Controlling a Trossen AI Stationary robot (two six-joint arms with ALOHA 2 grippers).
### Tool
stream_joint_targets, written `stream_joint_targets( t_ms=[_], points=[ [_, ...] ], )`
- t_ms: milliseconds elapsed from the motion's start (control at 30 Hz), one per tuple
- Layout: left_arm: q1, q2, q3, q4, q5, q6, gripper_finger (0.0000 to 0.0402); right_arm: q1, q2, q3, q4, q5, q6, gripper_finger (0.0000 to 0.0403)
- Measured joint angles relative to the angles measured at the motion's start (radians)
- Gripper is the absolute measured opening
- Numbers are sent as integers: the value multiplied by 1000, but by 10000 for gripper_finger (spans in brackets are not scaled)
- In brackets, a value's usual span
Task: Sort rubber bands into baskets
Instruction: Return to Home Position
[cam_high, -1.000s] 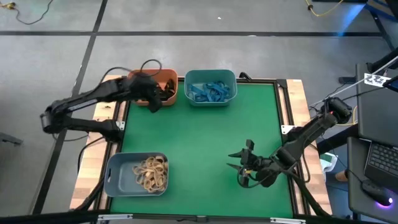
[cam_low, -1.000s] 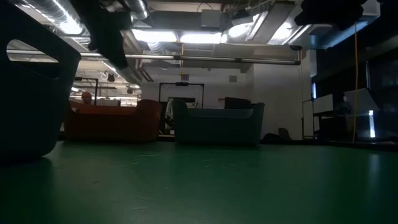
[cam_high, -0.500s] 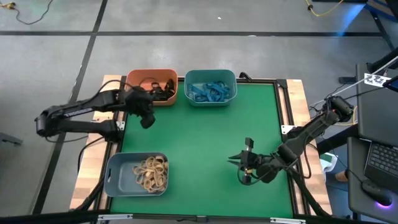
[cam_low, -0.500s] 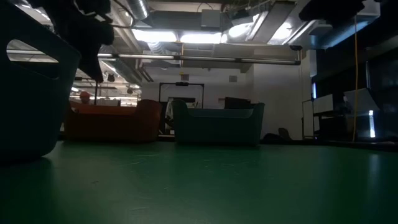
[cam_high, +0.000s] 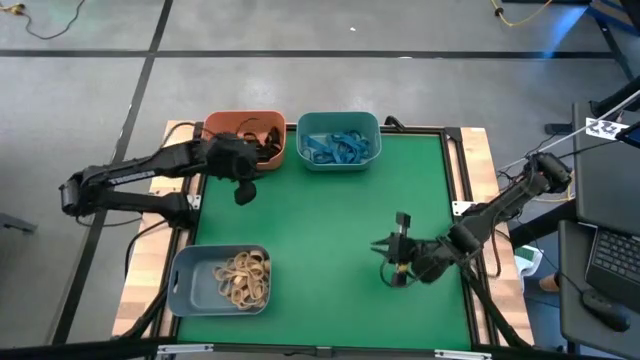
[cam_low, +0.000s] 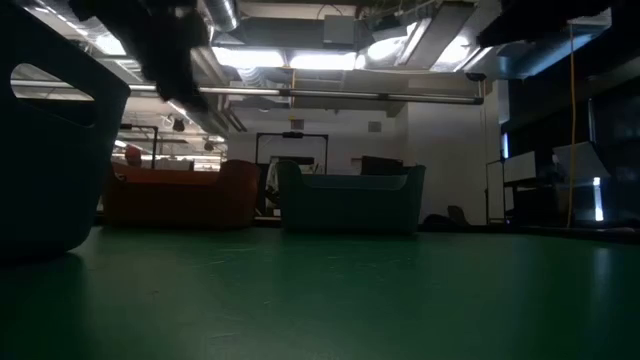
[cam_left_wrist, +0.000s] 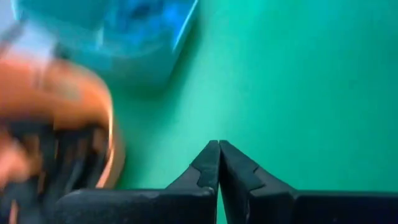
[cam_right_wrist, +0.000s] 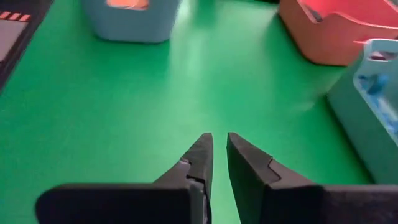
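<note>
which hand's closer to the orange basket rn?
Left. Left hand hovers just off the orange basket's near edge; right hand is far off, across the green mat by its right side.

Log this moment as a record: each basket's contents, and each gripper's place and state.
orange basket: black rubber bands
teal basket: blue rubber bands
grey-blue basket: tan rubber bands
left gripper: over the green mat just beside the orange basket, shut, empty
right gripper: over the mat's right part, away from all three baskets, narrowly open, empty
</note>
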Motion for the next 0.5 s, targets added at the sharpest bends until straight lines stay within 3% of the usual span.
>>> stream_joint_targets(
  t_ms=[133,367,500],
  points=[
    [-13,-114,-73,200,65,50,1,-81,-94,-54,46,-71,-93,49],
    [-13,-297,-298,504,85,51,2,-306,-356,-323,336,-334,-250,49],
    [-13,-370,-383,577,99,22,2,-434,-525,-452,426,-498,-283,49]
  ],
)
